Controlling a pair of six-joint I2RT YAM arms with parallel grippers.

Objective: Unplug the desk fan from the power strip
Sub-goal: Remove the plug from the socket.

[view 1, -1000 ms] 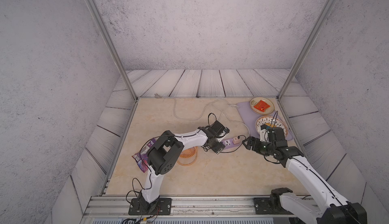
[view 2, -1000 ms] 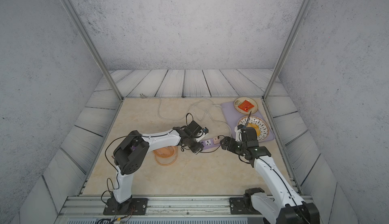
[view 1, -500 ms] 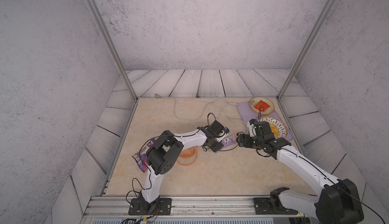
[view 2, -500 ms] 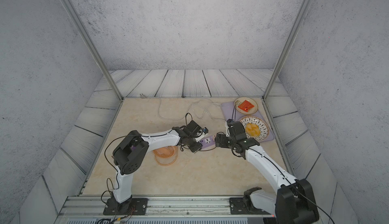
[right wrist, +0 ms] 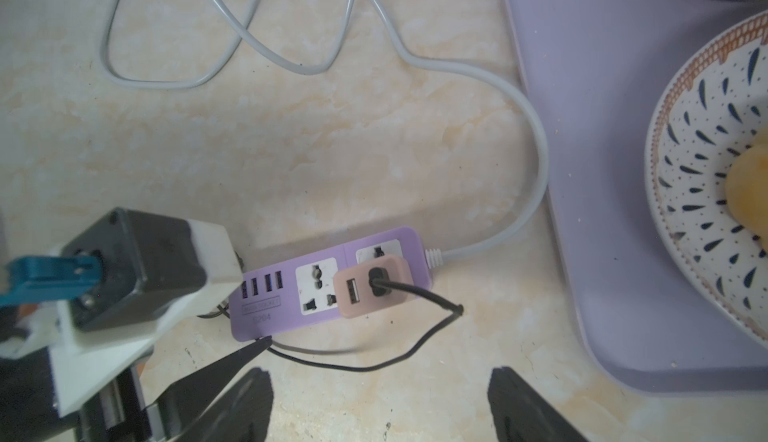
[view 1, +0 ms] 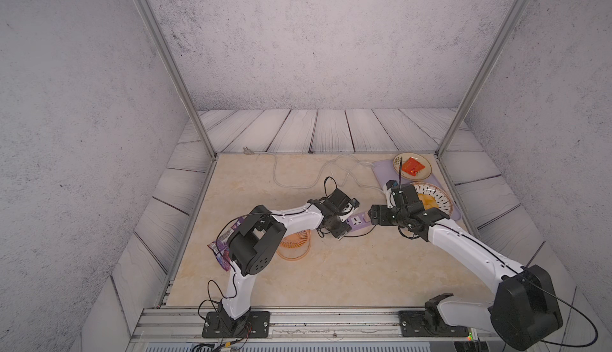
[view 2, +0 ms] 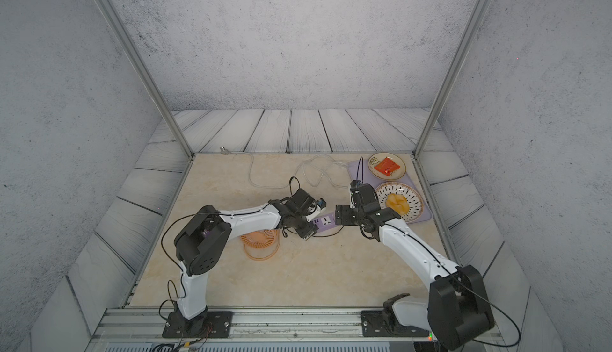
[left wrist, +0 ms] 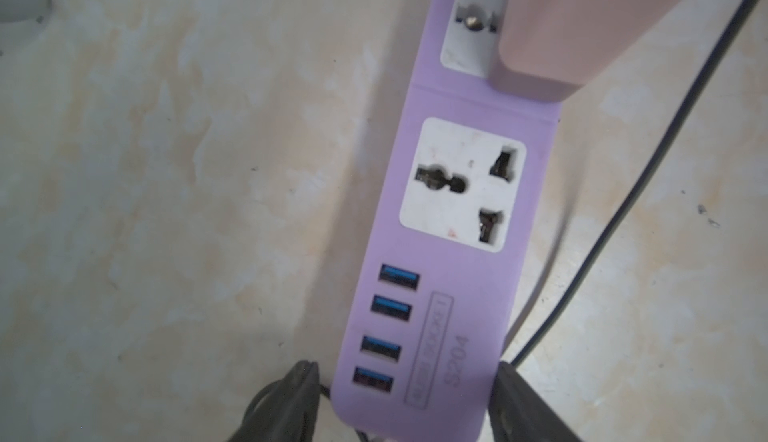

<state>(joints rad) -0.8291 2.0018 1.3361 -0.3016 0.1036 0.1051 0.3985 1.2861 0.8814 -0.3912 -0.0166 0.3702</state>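
Right wrist view, mid-task: the power strip (right wrist: 291,300) lies flat on the worktop (right wrist: 291,149) with the pinkish plug cube (right wrist: 401,275) seated in the socket nearest its grey cord (right wrist: 538,161). The right gripper (right wrist: 378,373) hangs just short of the cube, jaws spread wide and empty. In the left wrist view the left gripper (left wrist: 407,365) straddles the strip's USB end; whether its jaws are pinching or merely bracketing it cannot be told. In both top views the strip sits just right of centre frame between the two wrists, while the desk fan (view 1: 294,244) (view 2: 260,242) lies lower left of it, half under the left arm.

Done well, the pull likely wants the strip pinned first, then the right jaws closed on the cube's flat sides, not its black cable (right wrist: 440,302), and drawn straight out of the socket. That cable loops across the worktop between jaws and strip and could snag. Close by on the cord side are a lavender tray (right wrist: 602,170) and a patterned plate (right wrist: 685,120); a purple snack packet (view 1: 220,251) lies at lower left, clear of the work.
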